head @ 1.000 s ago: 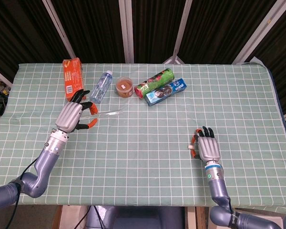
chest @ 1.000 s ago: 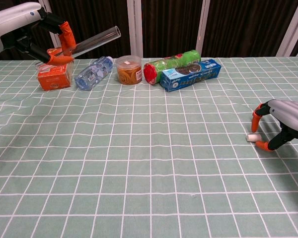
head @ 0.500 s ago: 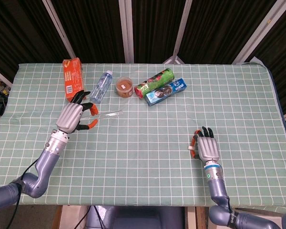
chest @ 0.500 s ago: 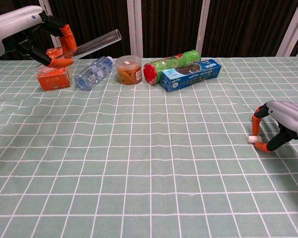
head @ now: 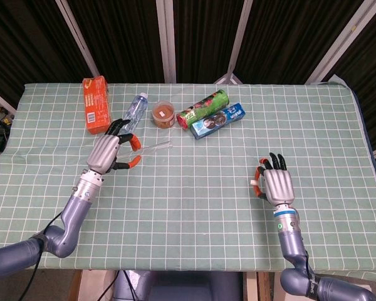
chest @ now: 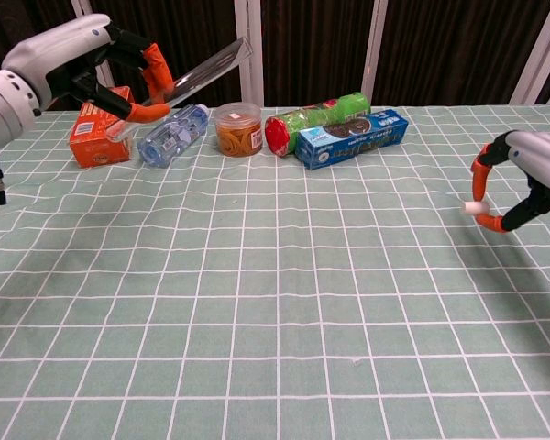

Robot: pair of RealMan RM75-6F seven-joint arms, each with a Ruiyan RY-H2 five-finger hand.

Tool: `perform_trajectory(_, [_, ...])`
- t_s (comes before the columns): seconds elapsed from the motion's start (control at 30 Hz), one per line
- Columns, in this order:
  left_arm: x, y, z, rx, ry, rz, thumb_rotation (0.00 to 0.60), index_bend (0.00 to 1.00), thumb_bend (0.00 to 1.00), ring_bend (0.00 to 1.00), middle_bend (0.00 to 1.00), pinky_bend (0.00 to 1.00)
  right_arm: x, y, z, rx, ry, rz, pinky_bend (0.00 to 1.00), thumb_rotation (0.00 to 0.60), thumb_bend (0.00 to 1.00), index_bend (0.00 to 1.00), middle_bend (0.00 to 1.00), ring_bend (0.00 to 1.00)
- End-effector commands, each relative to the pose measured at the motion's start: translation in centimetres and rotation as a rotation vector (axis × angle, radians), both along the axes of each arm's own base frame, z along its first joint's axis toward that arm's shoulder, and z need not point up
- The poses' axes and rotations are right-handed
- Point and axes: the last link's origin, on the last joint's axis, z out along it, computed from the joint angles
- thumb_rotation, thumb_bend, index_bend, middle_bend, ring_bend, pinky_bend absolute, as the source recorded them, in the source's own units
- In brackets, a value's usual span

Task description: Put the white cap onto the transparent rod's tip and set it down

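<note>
Chest view: left hand (chest: pixel 119 78) holds transparent rod (chest: pixel 206 69); right hand (chest: pixel 522 179) pinches white cap (chest: pixel 474 208).

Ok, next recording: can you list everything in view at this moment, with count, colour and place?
Table: one, green checked cloth.
Box: one, orange, far left.
Bottle: one, clear, lying right of the box.
Tub: one, clear, brownish contents, far middle.
Can: one, green and red, lying right of the tub.
Packet: one, blue, beside the can.
Rod: one, transparent, held above the table.
Cap: one, white, held above the table.
Left hand: holds the rod.
Right hand: pinches the cap.
</note>
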Motion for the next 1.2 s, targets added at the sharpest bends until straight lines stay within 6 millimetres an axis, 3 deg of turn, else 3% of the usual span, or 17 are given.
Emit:
perform_trajectory(0.03, [1.1,0.7,-1.2,-0.019,-0.044,0.017,0.6,0.56,0.8,0.1,0.57,0.0,0.9,-0.8,1.7,-0.06,0.02,0.067,0.0,0.6,0.34,0.61,0.27,0.08])
perform_trajectory(0.3, [2.5,1.4,-3.6,-0.048,-0.052,0.018,0.6,0.56,0.8,0.1,0.57,0.0,3.4,-2.6,4.9,-0.162,-0.006,0.208,0.0,0.6,0.34,0.61,0.28,0.08])
perform_trajectory(0.5, [3.9,1.6,-5.0,-0.067,-0.04,-0.007,0.6,0.56,0.8,0.11,0.57,0.0,5.3,-4.3,6.6,-0.238,0.108,0.372,0.0,0.6,0.34,0.61,0.28,0.08])
perform_trajectory(0.77, [4.7,1.3,-5.8,-0.082,-0.006,-0.023,0.6,0.57,0.8,0.11,0.57,0.0,7.2,-5.8,7.2,-0.279,0.256,0.525,0.0,0.6,0.34,0.61,0.28,0.08])
perform_trajectory(1.2, [5.4,0.9,-6.6,-0.094,0.001,-0.003,0.6,0.56,0.79,0.11,0.57,0.0,8.7,-6.2,5.4,-0.281,0.354,0.656,0.0,0.6,0.34,0.61,0.28,0.08])
